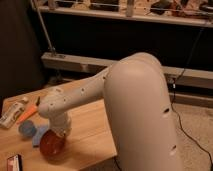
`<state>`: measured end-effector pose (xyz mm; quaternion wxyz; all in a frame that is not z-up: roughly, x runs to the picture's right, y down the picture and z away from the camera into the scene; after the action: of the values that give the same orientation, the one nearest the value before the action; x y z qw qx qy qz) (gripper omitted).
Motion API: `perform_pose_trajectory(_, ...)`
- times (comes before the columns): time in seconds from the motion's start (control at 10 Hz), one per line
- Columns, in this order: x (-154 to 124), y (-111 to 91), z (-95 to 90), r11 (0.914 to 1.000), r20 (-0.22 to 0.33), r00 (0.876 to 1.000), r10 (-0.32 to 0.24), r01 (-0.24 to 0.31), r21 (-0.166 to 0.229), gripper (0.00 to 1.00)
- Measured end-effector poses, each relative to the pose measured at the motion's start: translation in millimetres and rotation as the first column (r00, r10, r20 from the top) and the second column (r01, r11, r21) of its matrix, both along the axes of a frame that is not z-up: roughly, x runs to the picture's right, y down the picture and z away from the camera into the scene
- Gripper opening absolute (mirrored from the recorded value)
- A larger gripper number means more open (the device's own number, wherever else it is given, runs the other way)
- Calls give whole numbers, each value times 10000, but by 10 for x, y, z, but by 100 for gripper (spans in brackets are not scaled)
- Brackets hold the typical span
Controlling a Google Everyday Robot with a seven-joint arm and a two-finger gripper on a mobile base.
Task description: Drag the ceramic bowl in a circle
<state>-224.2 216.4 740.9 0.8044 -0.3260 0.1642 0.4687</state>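
Note:
The ceramic bowl (48,148), round and reddish-brown, is held just above the wooden table (90,135) near its front edge. My gripper (59,134) comes down from the white wrist onto the bowl's far right rim and is shut on it. The fingertips are mostly hidden by the wrist and the rim. My big white arm fills the right half of the view.
A blue-grey round cup (27,129) stands just left of the bowl, with a blue flat piece (39,134) touching the bowl's rim. Farther left lie an orange tool (29,113) and a white bottle (12,115). A small box (14,162) lies at the front edge.

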Motion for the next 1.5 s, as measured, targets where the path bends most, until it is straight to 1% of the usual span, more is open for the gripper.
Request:
perform_pose_trajectory(0.1, -37, -74, 96, 9999, -100, 9999, -138, 139, 80, 0)
perform_pose_trajectory(0.5, -117, -158, 521, 9983, -510, 9971, -560, 567, 122, 0)
perform_pose_trajectory(0.7, -238, -387, 663, 9971, -451, 9974, -568, 590, 486, 0)
perform_pose_trajectory(0.8, -259, -669, 722, 9947, -564, 9970, -525, 572, 860, 0)
perform_pose_trajectory(0.9, -243, -807, 753, 9929, -667, 9964, -514, 582, 1038, 0)
perform_pose_trajectory(1.0, -185, -961, 802, 9908, -887, 9947, -515, 620, 1200, 0)
perform_pose_trajectory(1.1, -99, -1058, 870, 9897, -1148, 9919, -540, 684, 1260, 0)
perform_pose_trajectory(1.2, -5, -1137, 956, 9887, -1440, 9880, -562, 751, 1296, 0)
perform_pose_trajectory(1.4, 118, -1237, 1072, 9874, -1831, 9815, -567, 822, 1351, 0)
perform_pose_trajectory(1.5, 262, -1335, 1178, 9861, -2231, 9732, -554, 884, 1409, 0)
